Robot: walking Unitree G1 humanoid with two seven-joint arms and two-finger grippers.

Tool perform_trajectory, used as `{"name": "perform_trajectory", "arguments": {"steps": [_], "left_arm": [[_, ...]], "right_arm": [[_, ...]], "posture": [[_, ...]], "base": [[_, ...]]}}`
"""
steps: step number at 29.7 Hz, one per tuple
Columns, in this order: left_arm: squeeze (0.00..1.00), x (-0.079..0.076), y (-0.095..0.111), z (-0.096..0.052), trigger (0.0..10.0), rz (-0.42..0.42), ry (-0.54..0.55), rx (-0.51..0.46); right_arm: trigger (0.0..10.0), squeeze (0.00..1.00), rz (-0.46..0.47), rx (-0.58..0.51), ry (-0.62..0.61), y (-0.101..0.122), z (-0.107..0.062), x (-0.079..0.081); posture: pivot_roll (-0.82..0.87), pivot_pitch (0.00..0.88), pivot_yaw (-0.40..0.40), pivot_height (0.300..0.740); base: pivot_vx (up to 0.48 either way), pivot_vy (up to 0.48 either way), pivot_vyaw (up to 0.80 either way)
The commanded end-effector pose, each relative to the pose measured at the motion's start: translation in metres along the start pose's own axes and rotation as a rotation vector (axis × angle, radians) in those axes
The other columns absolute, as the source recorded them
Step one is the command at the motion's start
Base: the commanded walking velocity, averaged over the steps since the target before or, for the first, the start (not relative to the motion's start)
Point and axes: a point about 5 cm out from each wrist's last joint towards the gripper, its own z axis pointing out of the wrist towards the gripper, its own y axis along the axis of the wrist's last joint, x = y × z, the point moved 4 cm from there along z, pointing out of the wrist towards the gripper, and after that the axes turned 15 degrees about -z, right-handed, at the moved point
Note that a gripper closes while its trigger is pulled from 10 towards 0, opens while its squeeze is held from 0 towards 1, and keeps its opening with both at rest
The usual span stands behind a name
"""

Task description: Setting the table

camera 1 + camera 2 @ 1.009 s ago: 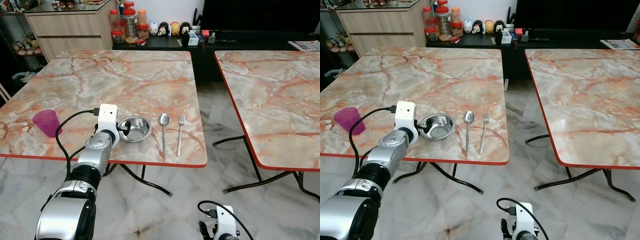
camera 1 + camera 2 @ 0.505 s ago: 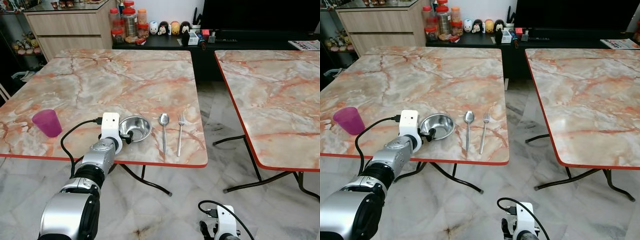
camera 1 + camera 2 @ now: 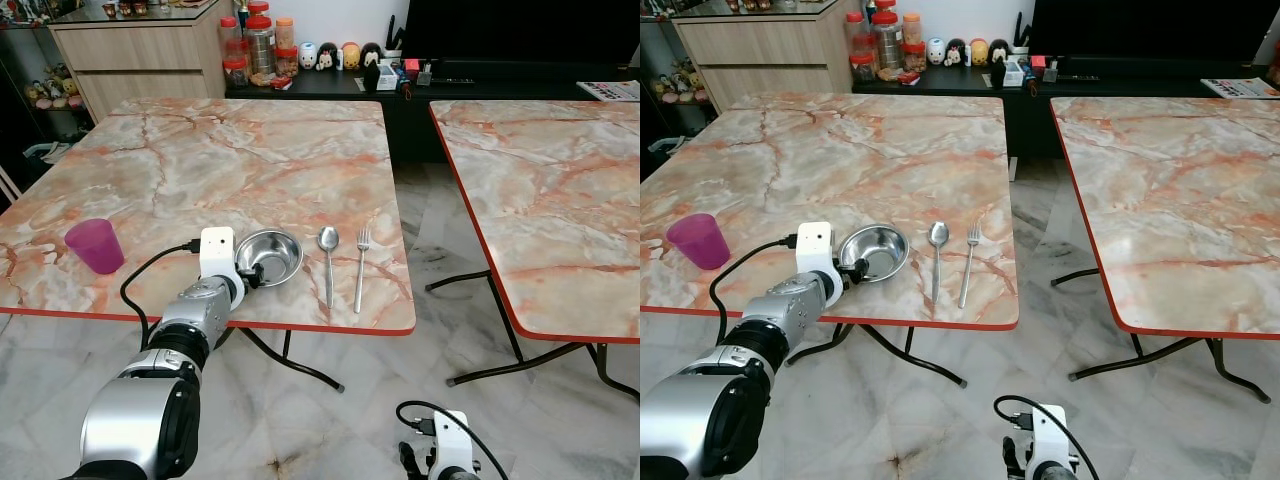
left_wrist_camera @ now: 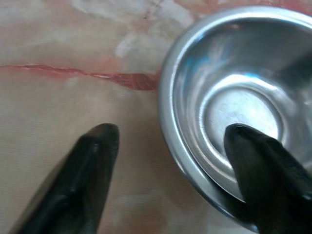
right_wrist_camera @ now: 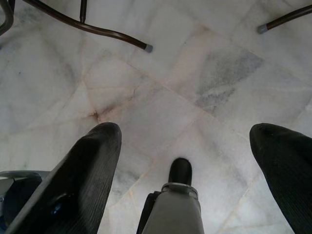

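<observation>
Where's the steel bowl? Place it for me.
The steel bowl sits near the front edge of the left table, just left of the spoon, with the left tool at its rim.

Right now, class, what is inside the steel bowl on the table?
Inside the steel bowl sits one black finger of the left gripper, the other finger outside the rim. No food shows on the shiny bottom; the part under that finger is hidden.

Head stereo pair looking down at marble table, wrist views close-up
</observation>
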Motion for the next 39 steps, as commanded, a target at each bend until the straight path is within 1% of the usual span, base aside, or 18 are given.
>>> {"name": "perform_trajectory", "arguments": {"steps": [1,6,18,21,26,30,33,39], "left_arm": [[0.00,0.005,0.000,0.000,0.0,-0.017,0.012,0.018],[0.00,0.009,-0.002,-0.001,0.0,-0.040,0.013,0.030],[0.00,0.009,-0.004,-0.001,0.0,-0.059,0.005,0.041],[0.00,0.010,-0.005,-0.001,0.0,-0.088,0.002,0.041],[0.00,0.012,-0.006,-0.001,0.0,-0.105,0.005,0.038],[0.00,0.015,-0.009,-0.002,0.0,-0.120,0.013,0.041],[0.00,0.016,-0.013,-0.002,0.0,-0.149,0.012,0.047],[0.00,0.017,-0.012,-0.002,0.0,-0.184,0.010,0.035]], "right_arm": [[10.0,0.00,0.007,0.004,0.002,-0.001,0.000,0.001],[10.0,0.00,0.003,0.000,0.008,0.001,0.000,0.002],[10.0,0.00,-0.006,0.008,0.011,0.000,0.000,0.003],[10.0,0.00,-0.007,0.006,0.013,0.001,0.001,0.004],[10.0,0.00,-0.010,0.005,0.013,0.002,0.001,0.004],[10.0,0.00,-0.013,0.005,0.013,0.002,0.001,0.004],[10.0,0.00,-0.013,0.005,0.014,0.001,0.001,0.004],[10.0,0.00,-0.013,0.003,0.013,0.002,0.001,0.003]], "posture": [[-0.03,0.000,0.015,0.740],[-0.03,0.000,0.013,0.740],[-0.02,0.000,0.012,0.740],[-0.02,0.000,0.010,0.740],[-0.02,0.000,0.007,0.740],[-0.02,0.000,0.005,0.740],[-0.02,0.000,0.003,0.740],[-0.02,0.000,0.001,0.740]], "base": [[0.000,0.000,0.00],[0.000,0.000,0.00],[0.000,0.000,0.00],[0.000,0.000,0.00],[0.000,0.000,0.00],[0.000,0.000,0.00],[0.000,0.000,0.00],[0.000,0.000,0.00]]}}
